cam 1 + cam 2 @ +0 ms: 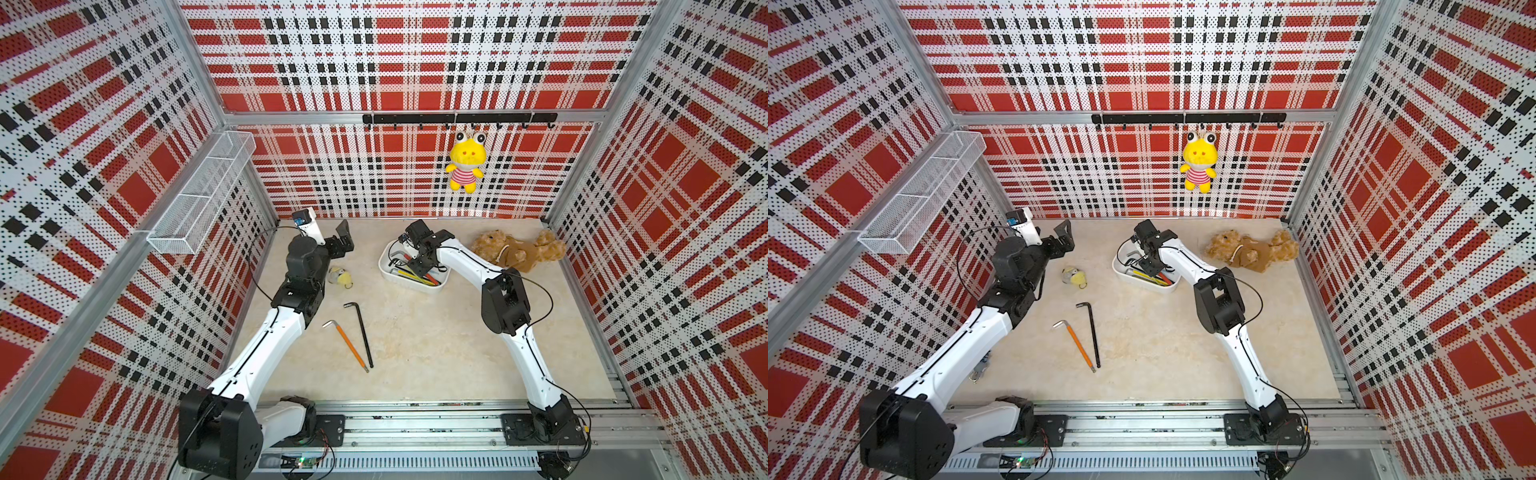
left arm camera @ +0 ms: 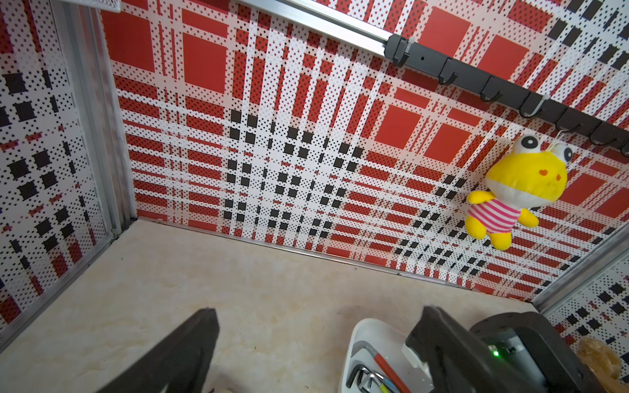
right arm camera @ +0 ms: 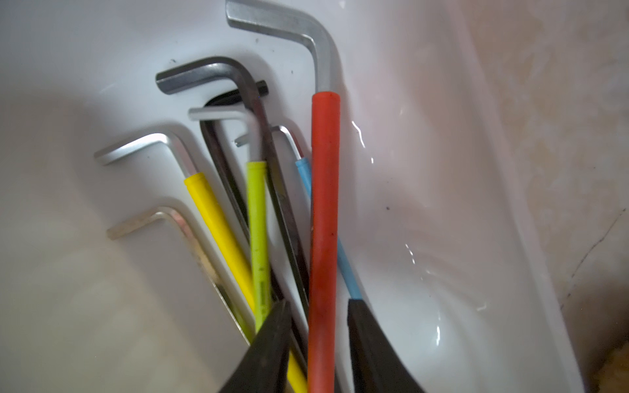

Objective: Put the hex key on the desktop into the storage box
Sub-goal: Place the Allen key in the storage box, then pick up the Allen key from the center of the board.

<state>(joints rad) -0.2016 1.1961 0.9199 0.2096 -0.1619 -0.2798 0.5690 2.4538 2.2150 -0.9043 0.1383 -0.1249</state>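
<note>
Two hex keys lie loose on the desktop [image 1: 436, 353]: an orange-sleeved one [image 1: 345, 345] and a longer black one [image 1: 360, 335], side by side in both top views. The white storage box [image 1: 386, 266] holds several keys. My right gripper [image 3: 318, 303] reaches down into the box, its jaws a little apart around a red-sleeved key [image 3: 325, 204], with a gap on each side. The red key rests on the others in the box [image 3: 425, 170]. My left gripper [image 2: 318, 311] hovers open and empty near the back left, beside the box [image 2: 360, 337].
A brown teddy [image 1: 519, 251] lies right of the box. A small yellow plush [image 1: 340, 276] sits by the left arm. A yellow frog toy [image 1: 465, 166] hangs from the hook rail [image 1: 415, 118] on the back wall. A wire basket [image 1: 203, 195] hangs on the left wall.
</note>
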